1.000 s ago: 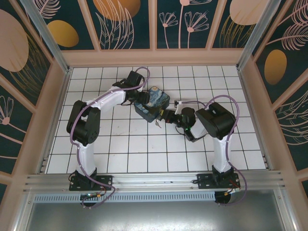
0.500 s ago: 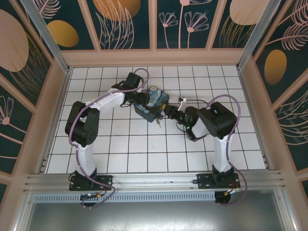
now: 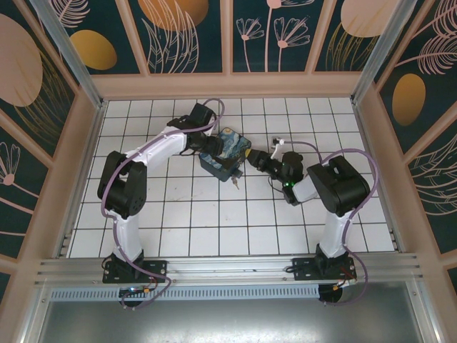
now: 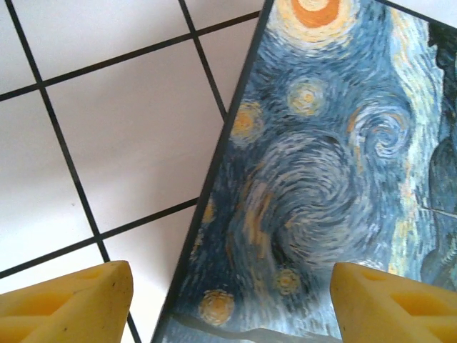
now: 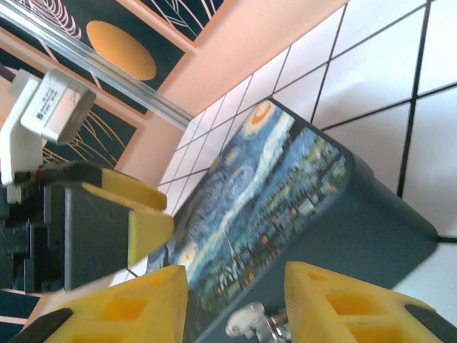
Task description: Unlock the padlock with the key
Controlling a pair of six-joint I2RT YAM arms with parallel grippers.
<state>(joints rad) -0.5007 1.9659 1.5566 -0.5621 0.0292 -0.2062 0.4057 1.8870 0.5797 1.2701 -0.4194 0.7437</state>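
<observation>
Padlock first: the tiny dark brownish-black padlock (image 3: pixel 235 176) hangs at the near corner of the blue swirl-painted tin box (image 3: pixel 225 152), which sits on the white tiled tabletop (image 3: pixel 186 214) between my two arms. From overhead, the slender silver-grey metal key (image 3: pixel 234 184) shows as a pale sliver just below it, too small for me to say whether it is seated in the lock. Peach-framed walls with dark floral panels (image 3: pixel 189 36) fence the table in, well apart from the work. The box is what crowds things — the left gripper (image 4: pixel 228 307) hangs over its lid edge, yellow fingertips (image 4: pixel 68 304) spread wide, one above bare tile and one above the painted lid, gripping nothing. The right gripper (image 5: pixel 235 304) faces the box's side with its jaws partly apart and empty. A small silvery metal fitting (image 5: pixel 251 323) at the box's lower edge lies in the gap between them — latch or shackle, I cannot tell. Padlock and key lie near that claw, just off its tips.
</observation>
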